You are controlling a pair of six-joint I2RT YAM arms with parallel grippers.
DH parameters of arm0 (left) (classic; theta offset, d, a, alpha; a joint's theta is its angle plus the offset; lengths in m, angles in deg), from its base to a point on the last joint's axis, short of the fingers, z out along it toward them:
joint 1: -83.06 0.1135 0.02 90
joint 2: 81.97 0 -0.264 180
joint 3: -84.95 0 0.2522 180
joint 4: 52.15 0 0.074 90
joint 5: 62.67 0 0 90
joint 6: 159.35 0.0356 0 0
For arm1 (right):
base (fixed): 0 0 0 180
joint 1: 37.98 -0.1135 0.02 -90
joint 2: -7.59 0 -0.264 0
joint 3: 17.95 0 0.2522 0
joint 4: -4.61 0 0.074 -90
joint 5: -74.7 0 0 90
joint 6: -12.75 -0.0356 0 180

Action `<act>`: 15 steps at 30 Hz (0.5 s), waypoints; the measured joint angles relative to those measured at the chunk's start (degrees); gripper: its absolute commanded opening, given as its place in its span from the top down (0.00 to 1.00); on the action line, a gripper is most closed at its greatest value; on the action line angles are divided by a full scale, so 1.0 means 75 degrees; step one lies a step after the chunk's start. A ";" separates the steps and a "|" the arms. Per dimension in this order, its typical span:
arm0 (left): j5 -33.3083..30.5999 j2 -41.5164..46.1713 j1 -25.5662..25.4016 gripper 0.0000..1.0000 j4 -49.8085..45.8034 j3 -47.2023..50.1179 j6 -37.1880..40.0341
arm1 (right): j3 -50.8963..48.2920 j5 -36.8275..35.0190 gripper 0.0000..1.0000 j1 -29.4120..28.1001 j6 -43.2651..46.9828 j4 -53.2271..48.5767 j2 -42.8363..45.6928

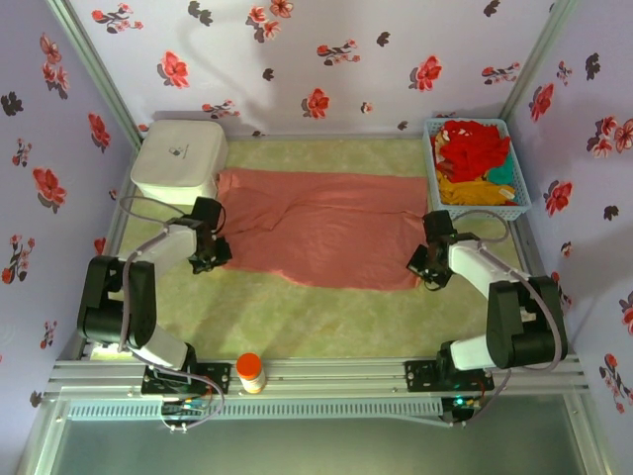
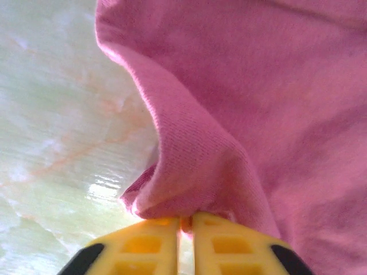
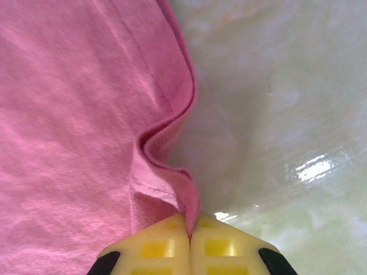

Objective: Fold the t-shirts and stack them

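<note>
A salmon-pink t-shirt lies spread flat across the middle of the table. My left gripper is shut on its near left corner; in the left wrist view the cloth bunches into the yellow fingertips of my left gripper. My right gripper is shut on the near right corner, where the hemmed edge folds down between the closed pads of my right gripper. More t-shirts, red, orange-yellow and teal, are heaped in the basket.
A white rounded box stands at the back left, touching the shirt's far left corner. The light-blue lattice basket sits at the back right. An orange-capped bottle stands on the front rail. Floral walls close in three sides.
</note>
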 measured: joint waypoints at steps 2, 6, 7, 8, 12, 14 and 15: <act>0.0000 0.0000 0.0000 1.00 -0.0105 -0.0093 0.0044 | 0.0125 0.0038 1.00 0.0009 0.0003 -0.0003 0.0000; 0.0009 0.0006 0.0000 1.00 -0.0501 -0.0443 0.0044 | 0.0542 0.0166 1.00 0.0149 0.0064 -0.0058 -0.0009; 0.0015 0.0015 0.0000 1.00 -0.0621 -0.0592 0.0047 | 0.0699 0.0189 1.00 0.0189 0.0087 -0.0064 -0.0023; 0.0029 0.0017 0.0000 1.00 -0.0708 -0.0720 0.0047 | 0.0842 0.0201 1.00 0.0221 0.0119 -0.0064 -0.0050; 0.0096 0.0012 0.0000 1.00 -0.1105 -0.1655 0.0140 | 0.1480 0.0338 1.00 0.0358 0.0178 -0.0023 -0.0312; 0.0152 -0.0082 0.0000 1.00 -0.1291 -0.2261 0.0210 | 0.1711 0.0417 1.00 0.0440 0.0204 -0.0015 -0.0519; 0.0175 -0.0198 0.0000 1.00 -0.1370 -0.2646 0.0245 | 0.1804 0.0449 1.00 0.0484 0.0204 0.0006 -0.0632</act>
